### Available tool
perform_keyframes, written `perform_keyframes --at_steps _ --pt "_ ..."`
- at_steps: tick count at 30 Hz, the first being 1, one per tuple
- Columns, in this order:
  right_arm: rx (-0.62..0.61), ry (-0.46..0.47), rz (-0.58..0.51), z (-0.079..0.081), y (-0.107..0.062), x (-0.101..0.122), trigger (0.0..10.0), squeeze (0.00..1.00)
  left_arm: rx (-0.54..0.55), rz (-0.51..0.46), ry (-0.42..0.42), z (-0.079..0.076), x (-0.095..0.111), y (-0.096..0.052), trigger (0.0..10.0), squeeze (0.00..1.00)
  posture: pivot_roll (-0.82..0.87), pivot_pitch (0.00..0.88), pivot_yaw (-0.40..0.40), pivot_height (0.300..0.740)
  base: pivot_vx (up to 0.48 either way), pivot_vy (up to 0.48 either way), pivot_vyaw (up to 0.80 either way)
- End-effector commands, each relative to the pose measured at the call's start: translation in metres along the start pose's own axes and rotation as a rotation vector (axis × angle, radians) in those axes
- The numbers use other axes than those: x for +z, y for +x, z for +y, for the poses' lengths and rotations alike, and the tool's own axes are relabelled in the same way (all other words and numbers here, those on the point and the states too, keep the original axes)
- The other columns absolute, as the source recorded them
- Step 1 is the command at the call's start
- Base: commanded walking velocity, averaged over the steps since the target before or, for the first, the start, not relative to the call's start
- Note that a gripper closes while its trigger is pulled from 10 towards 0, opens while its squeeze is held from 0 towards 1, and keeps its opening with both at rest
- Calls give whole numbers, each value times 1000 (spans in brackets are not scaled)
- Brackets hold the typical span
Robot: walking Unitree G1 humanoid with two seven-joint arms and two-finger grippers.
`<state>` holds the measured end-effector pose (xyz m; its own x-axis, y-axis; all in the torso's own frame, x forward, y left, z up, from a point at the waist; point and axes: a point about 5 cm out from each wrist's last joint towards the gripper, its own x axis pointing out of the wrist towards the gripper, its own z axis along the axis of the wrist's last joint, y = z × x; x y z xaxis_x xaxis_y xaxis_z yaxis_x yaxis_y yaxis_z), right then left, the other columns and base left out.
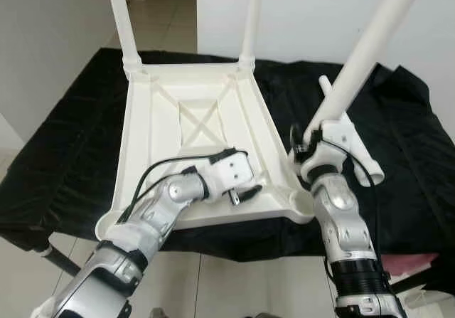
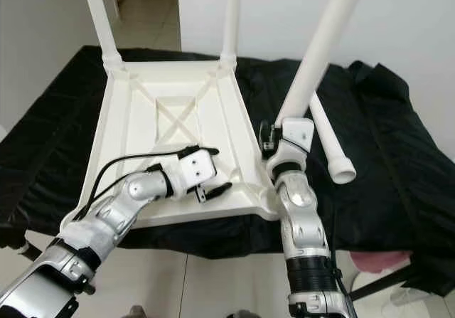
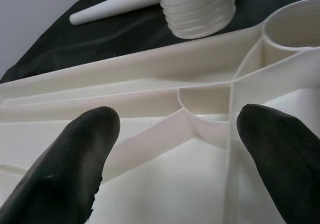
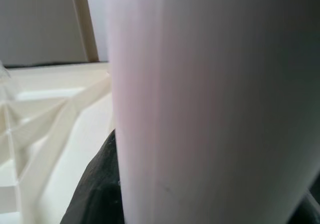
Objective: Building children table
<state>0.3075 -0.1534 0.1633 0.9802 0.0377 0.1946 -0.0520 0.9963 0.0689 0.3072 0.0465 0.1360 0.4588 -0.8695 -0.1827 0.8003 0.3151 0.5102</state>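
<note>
- Left eye view: a white plastic tabletop (image 1: 206,129) lies upside down on a black cloth (image 1: 64,154) draped over a raised surface, its ribbed underside with a crossed brace facing up.
- Two white legs (image 1: 122,19) stand upright in the two far corner sockets.
- Left gripper (image 1: 242,193) rests low over the near part of the underside, beside the near right corner, its black fingers (image 3: 75,159) spread apart with nothing between them.
- Left wrist view: an empty round corner socket (image 3: 295,18) sits just past those fingers, and the threaded end of the held leg (image 3: 197,8) hangs close above the tabletop's rim.
- Right gripper (image 2: 281,144) is closed around a third white leg (image 1: 370,48), held tilted, its upper part leaning away to the right, its lower end just beside the near right corner.
- A fourth leg (image 2: 330,147) lies loose on the cloth to the right of the tabletop, touching nothing else that can be seen.
- No brand, label or writing can be read on any part.
- Pale floor tiles (image 1: 234,286) show below the cloth's near edge.
</note>
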Motion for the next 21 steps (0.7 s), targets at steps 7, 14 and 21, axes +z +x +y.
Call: perform_keyframes --at_steps 7,14,21 --pt "54 7 -107 4 -21 11 10000 0 48 -129 -102 2 21 -14 10000 0 -32 0 -42 740 0 0 0" --pt "68 3 -131 3 -37 15 10000 0 109 -151 -156 -1 27 -26 10000 0 -13 0 -53 740 0 0 0" --pt "91 16 -110 6 -53 11 10000 0 137 -143 -221 -5 24 -37 10000 0 -7 13 -53 740 0 0 0"
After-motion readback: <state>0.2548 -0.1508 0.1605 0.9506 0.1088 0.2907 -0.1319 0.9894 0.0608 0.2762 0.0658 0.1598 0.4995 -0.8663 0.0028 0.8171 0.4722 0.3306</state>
